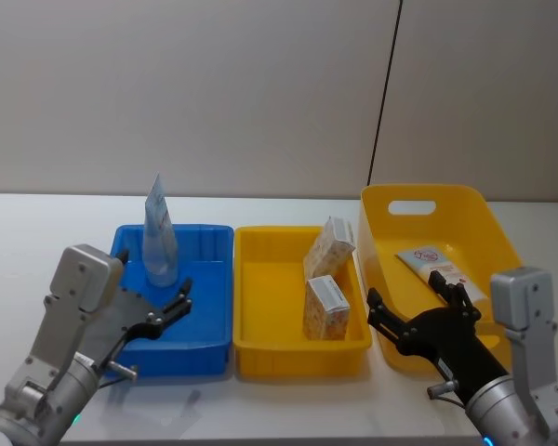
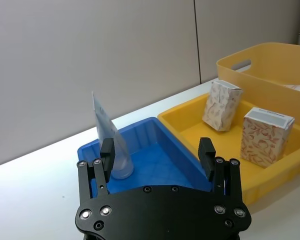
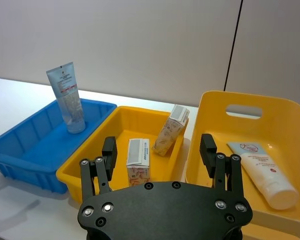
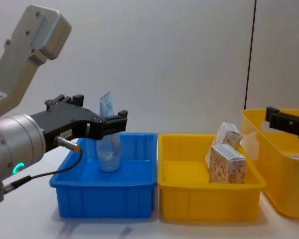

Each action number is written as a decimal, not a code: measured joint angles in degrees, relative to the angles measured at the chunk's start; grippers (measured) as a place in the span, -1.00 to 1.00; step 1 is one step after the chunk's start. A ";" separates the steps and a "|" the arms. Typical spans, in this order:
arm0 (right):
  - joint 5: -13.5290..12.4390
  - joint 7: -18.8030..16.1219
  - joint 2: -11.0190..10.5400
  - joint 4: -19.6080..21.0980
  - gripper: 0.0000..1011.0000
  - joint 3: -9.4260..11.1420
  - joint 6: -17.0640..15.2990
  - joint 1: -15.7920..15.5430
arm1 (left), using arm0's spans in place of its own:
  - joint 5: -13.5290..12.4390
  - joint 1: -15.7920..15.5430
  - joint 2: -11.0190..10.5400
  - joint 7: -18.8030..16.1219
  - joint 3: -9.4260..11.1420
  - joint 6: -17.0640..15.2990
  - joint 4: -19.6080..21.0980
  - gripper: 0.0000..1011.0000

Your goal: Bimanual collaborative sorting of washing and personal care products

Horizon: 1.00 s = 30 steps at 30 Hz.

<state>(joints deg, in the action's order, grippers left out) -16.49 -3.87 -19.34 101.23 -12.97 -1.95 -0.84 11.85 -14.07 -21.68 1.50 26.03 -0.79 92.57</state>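
Both tools were held spread: the left tool (image 1: 179, 299) near the translucent tube (image 1: 158, 237) upright in the blue bin (image 1: 181, 358), the right tool (image 1: 417, 305) near the white tube (image 1: 432, 265) lying in the tall yellow bin (image 1: 474, 209).

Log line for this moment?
left gripper open; right gripper open; clear tube upright, blue bin; two cartons, yellow tray; white tube, yellow bin

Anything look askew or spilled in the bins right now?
Only the rear carton in the middle yellow tray: it is tilted toward the tray's right wall, while the front carton stands upright. The translucent tube stands on its cap in the blue bin. No spill or damage shows.
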 joint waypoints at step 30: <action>0.47 0.23 -0.39 0.71 0.98 -0.07 -8.33 0.57 | -0.36 0.48 -0.22 -0.88 -0.01 -0.01 0.61 0.98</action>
<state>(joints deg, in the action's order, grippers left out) -16.01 -3.64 -19.73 101.94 -13.03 -10.27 -0.28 11.48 -13.59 -21.89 0.62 26.02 -0.80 93.18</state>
